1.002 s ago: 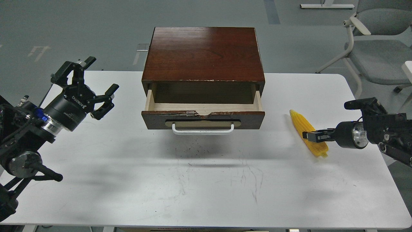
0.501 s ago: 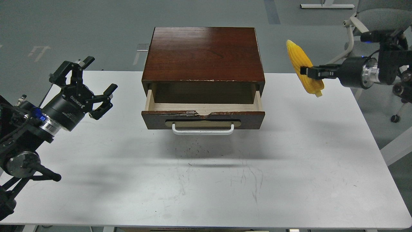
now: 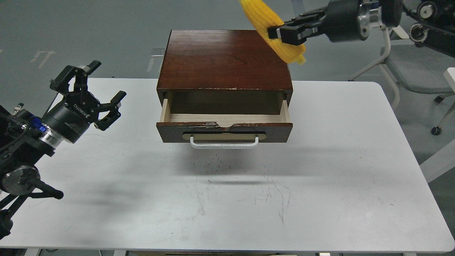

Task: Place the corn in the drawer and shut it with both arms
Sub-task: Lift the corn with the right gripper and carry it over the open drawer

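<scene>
The yellow corn [image 3: 265,21] hangs high in the air over the back right corner of the dark wood box [image 3: 224,60], its upper end cut off by the top edge of the view. My right gripper [image 3: 279,33] is shut on its lower half, the arm coming in from the upper right. The drawer [image 3: 224,128] stands pulled open at the box's front, its pale wood inside [image 3: 224,119] showing nothing in it, white handle [image 3: 224,143] facing me. My left gripper [image 3: 93,93] is open and holds nothing, above the table left of the drawer.
The box stands at the back middle of a white table [image 3: 227,199]. A grey chair [image 3: 408,67] stands behind the table's right end. The table's front edge runs along the bottom of the view.
My right gripper has lifted the corn off the table at the right, raised it and carried it left to above the box's back right corner. My left gripper has drifted slightly left.
</scene>
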